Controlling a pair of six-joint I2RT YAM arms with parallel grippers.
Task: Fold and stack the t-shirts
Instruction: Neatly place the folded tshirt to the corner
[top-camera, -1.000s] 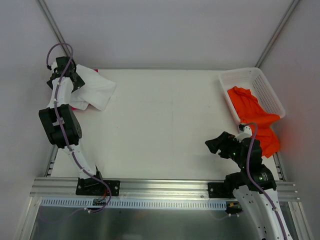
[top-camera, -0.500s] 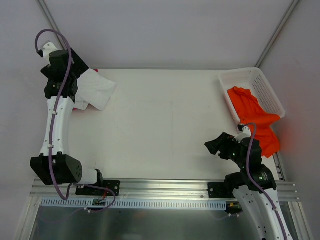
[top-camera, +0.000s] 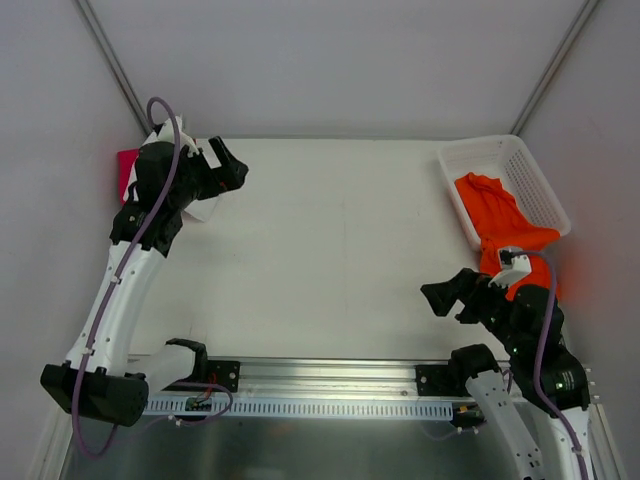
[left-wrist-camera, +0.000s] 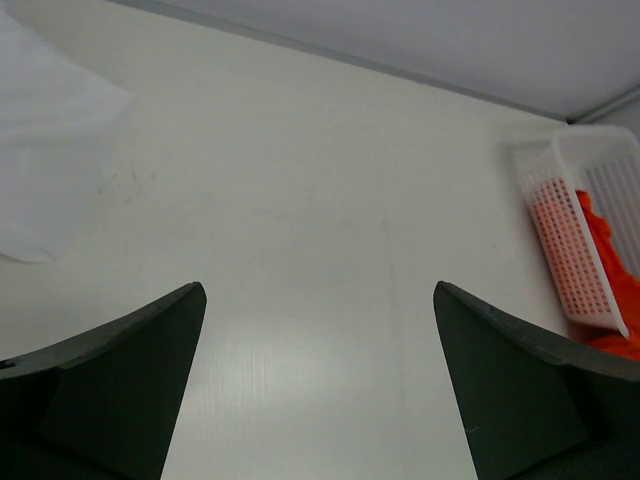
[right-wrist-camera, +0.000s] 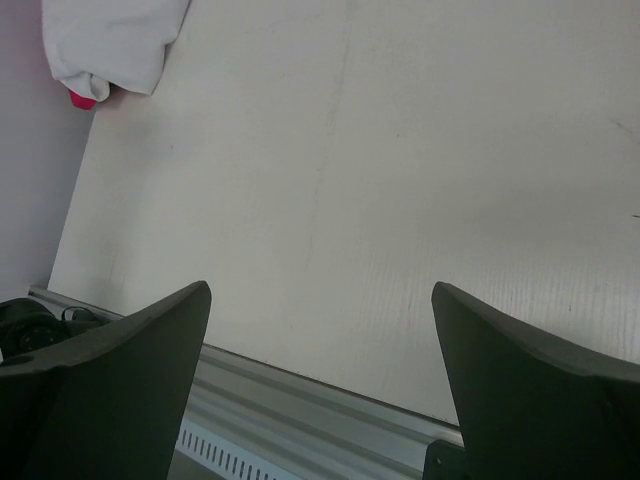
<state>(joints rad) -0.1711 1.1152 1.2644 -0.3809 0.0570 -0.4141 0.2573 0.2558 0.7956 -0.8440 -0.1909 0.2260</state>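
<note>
- The right tool (top-camera: 450, 300) hangs above the near right part of the counter (top-camera: 340, 250). Its jaws are spread wide and hold nothing. Its own camera looks across bare counter toward the far left corner, so it is turned away from the basket.
- Just behind that arm, the orange shirt (top-camera: 500, 215) lies bunched in the white basket (top-camera: 478, 145) at the right edge. Part of the cloth spills over the basket's near end, close to the right arm. It looks unfolded.
- Farther back on the left, the left tool (top-camera: 228, 170) hovers over the far left corner. Its jaws are also wide apart and grip nothing.
- Beside and partly under that arm lies the white shirt (right-wrist-camera: 115, 40), a flat folded piece. A sliver of the magenta shirt (right-wrist-camera: 82, 99) shows from beneath it at the counter's edge, so the white one seems to rest on top.
- Judged from this, two shirts are already piled and the step in hand is fetching the third.
- The next move calls for the right arm to swing round to the basket. It should lower its open jaws onto the spilled orange cloth and pinch one layer. Then it should lift high enough to clear the rim, so the basket is not dragged along.
</note>
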